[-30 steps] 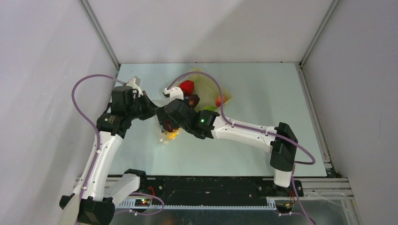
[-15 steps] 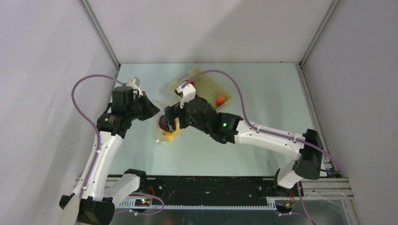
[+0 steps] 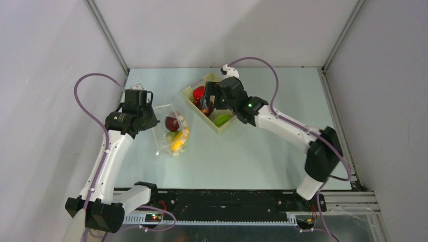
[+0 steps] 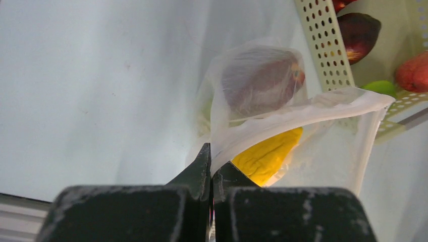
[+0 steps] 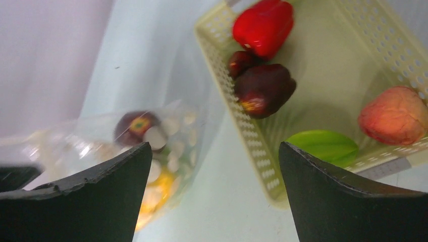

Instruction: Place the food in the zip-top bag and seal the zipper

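1 pinch hold: left gripper (image 4: 211, 164) clenched on flimsy clear zip-top bag (image 4: 303, 106), left of basket (image 5: 247, 138) on desk (image 3: 262, 151); rounded purple piece (image 4: 260, 78), yellow piece (image 4: 267, 154) inside. Right gripper (image 5: 214, 146) above latticed basket, spread, empty.

We note pale grey walls (image 3: 227, 30) on three sides — metal posts (image 3: 107, 38) at the corners. Table (image 3: 262, 156) pale green, evenly lit; black rail (image 3: 227, 200) along its near edge.
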